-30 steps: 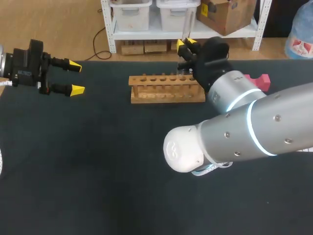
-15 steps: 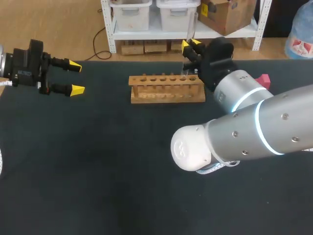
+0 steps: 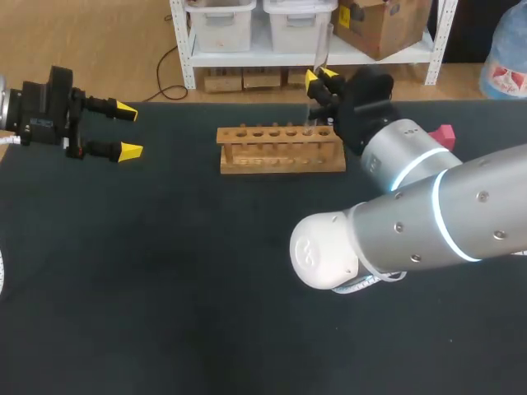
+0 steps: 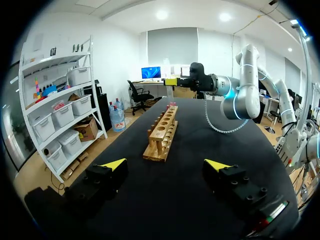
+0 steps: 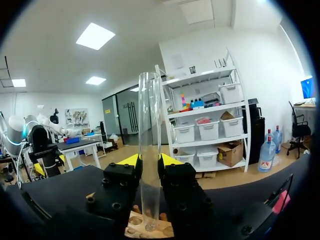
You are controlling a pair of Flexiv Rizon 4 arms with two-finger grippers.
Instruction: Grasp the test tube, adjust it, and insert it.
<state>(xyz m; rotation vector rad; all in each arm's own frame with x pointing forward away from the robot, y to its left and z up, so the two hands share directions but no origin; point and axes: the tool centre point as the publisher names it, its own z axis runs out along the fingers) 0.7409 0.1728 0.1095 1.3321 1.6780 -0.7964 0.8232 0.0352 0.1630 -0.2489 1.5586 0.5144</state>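
A clear glass test tube (image 5: 149, 110) stands upright between the fingers of my right gripper (image 5: 149, 161), which is shut on it. Its rounded lower end is at the top of the wooden rack (image 5: 150, 231); whether it sits inside a hole I cannot tell. In the head view the right gripper (image 3: 319, 80) hovers over the right end of the rack (image 3: 280, 149), which has a row of several holes. My left gripper (image 3: 128, 130) is far off at the table's left, open and empty. From the left wrist view, the rack (image 4: 162, 132) lies well ahead of the left gripper (image 4: 165, 165).
A pink-red block (image 3: 442, 134) lies on the black table behind my right arm, near the back right. My right arm's large grey elbow (image 3: 387, 239) hangs over the table's middle right.
My right gripper, with the tube in it, has shifted slightly right and toward the rack's right end. The left arm has not moved.
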